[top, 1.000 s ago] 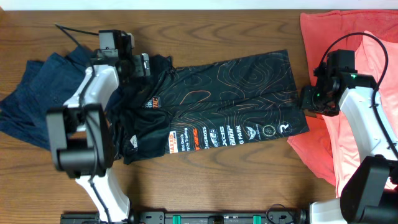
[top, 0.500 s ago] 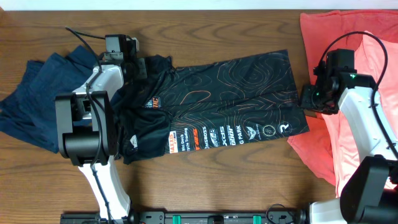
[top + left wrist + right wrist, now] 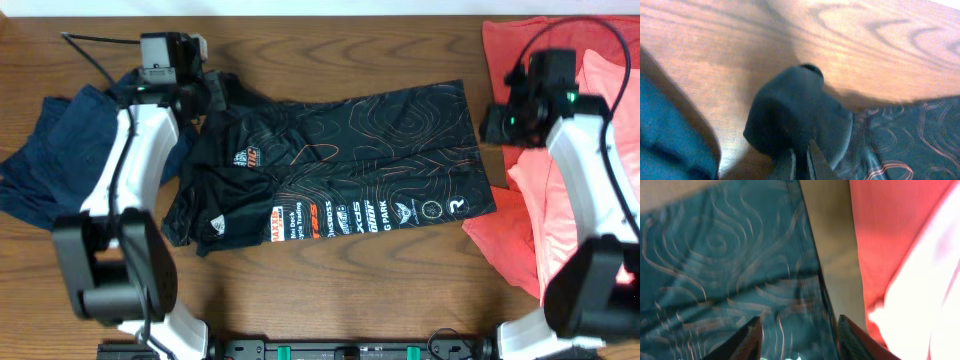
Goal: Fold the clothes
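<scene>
1. We see the black jersey (image 3: 340, 170) spread mostly flat across the middle of the table (image 3: 350, 300) in the overhead view, sponsor logos along its lower edge, collar end at the left
2. The left gripper (image 3: 213, 92) sits at the jersey's upper left corner, just right of the navy garment (image 3: 50, 165), which lies crumpled at the left edge of the frame
3. In the left wrist view we see its fingers (image 3: 815, 161) pressed almost together at bottom centre, pinching a bunched lump of black jersey cloth (image 3: 800, 110); bare wood fills the top of the frame, navy cloth shows at lower left
4. The right gripper (image 3: 492, 125) is at the upper part of the jersey's right edge, between the jersey and the coral shirts (image 3: 505, 240) piled along the right side of the frame
5. In the right wrist view we see the right gripper (image 3: 800, 340) with fingers spread wide and nothing clamped; the jersey's hem runs down into the gap between them, a strip of bare table is just right of the hem, coral cloth at far right
6. The fingertips are in view near the bottom of the frame, but we cannot tell if they touch the cloth
</scene>
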Tool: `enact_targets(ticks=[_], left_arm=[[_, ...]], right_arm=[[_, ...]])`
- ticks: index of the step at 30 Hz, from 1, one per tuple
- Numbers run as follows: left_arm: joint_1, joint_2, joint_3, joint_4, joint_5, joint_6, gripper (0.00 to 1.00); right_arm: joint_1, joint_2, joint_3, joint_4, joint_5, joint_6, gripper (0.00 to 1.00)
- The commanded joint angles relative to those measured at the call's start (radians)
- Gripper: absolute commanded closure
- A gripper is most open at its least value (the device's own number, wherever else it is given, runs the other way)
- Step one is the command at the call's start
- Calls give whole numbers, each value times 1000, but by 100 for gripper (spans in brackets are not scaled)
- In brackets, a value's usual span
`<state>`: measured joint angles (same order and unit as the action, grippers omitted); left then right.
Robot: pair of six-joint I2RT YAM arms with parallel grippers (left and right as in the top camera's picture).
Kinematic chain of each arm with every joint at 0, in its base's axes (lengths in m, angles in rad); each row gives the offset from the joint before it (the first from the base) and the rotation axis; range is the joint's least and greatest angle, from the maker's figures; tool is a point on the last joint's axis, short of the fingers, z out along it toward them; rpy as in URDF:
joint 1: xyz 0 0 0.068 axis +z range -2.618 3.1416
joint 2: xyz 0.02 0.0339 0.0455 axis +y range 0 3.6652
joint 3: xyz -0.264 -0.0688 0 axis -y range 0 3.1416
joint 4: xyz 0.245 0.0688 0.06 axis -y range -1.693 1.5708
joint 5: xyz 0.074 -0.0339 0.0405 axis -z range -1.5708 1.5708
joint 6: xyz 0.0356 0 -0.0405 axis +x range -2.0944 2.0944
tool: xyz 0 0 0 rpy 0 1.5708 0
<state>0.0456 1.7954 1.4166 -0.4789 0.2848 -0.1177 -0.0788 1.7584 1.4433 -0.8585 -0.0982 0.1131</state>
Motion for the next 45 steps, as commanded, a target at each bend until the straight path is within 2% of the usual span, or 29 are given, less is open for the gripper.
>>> enact_targets(ticks=[1,3,8,17,20,22,26,27,28,33,38,45], left_arm=[[3,-8,10,-82,3,-19,94],[3,-8,10,-137,3,-19,94],[3,-7,10,-192,3,-19,94],[3,-7,3,-228,3,-19,94],[3,-7,3,-235,3,-19,94],[3,-7,3,-243,3,-19,94],[3,-7,3,-269,3,-18,94],[3,-7,3,-275,3,-18,94],[3,-7,3,-283,3,-18,94],[3,-7,3,-351,3,-18,94],[3,-16,3,-486,3,-18,94],[3,-59,3,-703,-32,-18,94]], right_arm=[[10,142,126,9,-26,-26,49],[16,234,201,53,-26,-26,39],[32,393,261,230,-27,-33,27],[61,553,261,452,-26,-18,26],[67,586,261,485,-26,-15,31],[68,599,261,502,-26,0,39],[68,600,261,521,-22,14,81],[68,600,262,523,-22,14,95],[66,600,263,521,-22,14,99],[51,557,266,456,45,51,99],[31,417,266,328,115,49,99],[11,224,266,-93,195,47,99]])
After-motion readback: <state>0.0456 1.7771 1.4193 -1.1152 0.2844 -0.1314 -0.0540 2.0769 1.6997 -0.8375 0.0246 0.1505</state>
